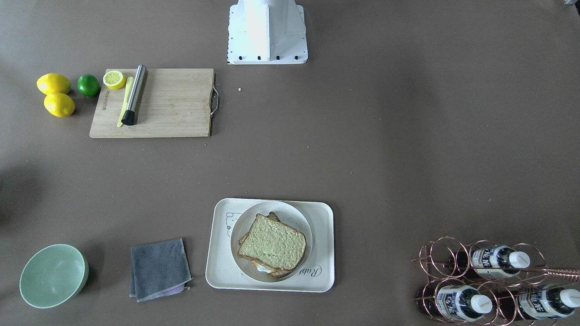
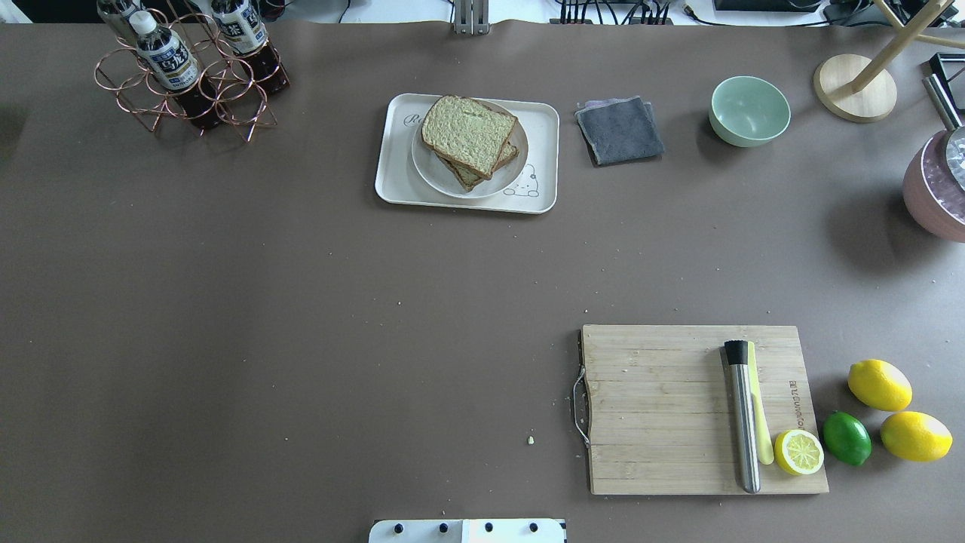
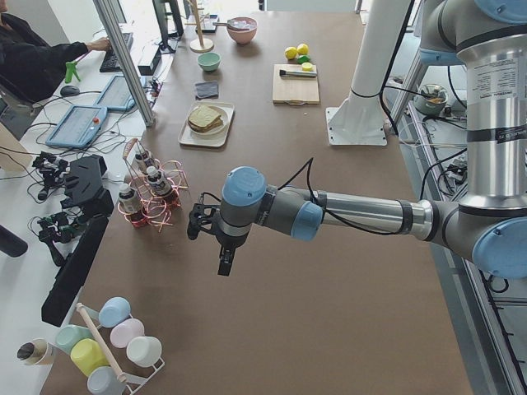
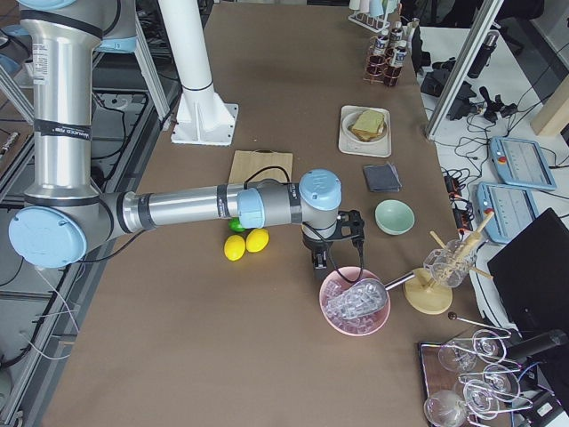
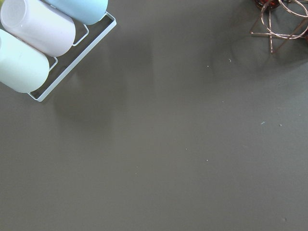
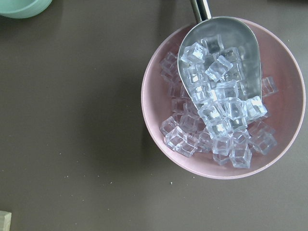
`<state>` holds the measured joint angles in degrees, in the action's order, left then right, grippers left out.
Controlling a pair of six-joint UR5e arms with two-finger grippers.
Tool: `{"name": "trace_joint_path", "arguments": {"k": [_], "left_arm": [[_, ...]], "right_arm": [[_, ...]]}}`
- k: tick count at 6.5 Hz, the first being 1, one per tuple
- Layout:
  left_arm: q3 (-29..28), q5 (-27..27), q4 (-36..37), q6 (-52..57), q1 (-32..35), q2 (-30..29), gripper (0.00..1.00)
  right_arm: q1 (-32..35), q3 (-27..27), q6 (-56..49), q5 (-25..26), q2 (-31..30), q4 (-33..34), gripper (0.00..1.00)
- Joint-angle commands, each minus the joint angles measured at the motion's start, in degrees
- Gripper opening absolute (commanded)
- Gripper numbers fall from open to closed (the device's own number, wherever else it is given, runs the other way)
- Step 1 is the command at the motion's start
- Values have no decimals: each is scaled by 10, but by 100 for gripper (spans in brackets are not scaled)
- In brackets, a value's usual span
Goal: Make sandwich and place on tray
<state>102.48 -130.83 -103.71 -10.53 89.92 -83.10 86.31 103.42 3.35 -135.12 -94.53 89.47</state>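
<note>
The sandwich (image 1: pixel 273 244), two brown bread slices with a bit of white egg showing at one edge, lies on a round white plate (image 1: pixel 297 217). The plate stands on the cream tray (image 1: pixel 217 267), which is at the table's far side in the overhead view (image 2: pixel 392 181). My left gripper (image 3: pixel 224 262) shows only in the exterior left view, hanging over bare table near the bottle rack, far from the tray. My right gripper (image 4: pixel 318 265) shows only in the exterior right view, over the pink ice bowl. I cannot tell whether either is open or shut.
A wooden cutting board (image 1: pixel 172 104) holds a steel-handled tool and a lemon half, with lemons and a lime beside it. A grey cloth (image 1: pixel 158 269), green bowl (image 1: pixel 52 275) and copper bottle rack (image 1: pixel 494 280) flank the tray. A pink bowl (image 6: pixel 159 130) holds ice and a scoop. Cups (image 5: pixel 38 43) lie in a wire rack.
</note>
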Motion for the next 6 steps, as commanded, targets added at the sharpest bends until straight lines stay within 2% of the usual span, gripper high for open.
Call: {"name": "trace_joint_path", "arguments": {"k": [1,6], "left_arm": [[1,39,2,2,-7,0,98],[-3,35,-2,1,-9,0,98]], "right_arm": [[0,-1,-1,6,0,0,99],[6,-7,-8,28,-5,-1,99]]}}
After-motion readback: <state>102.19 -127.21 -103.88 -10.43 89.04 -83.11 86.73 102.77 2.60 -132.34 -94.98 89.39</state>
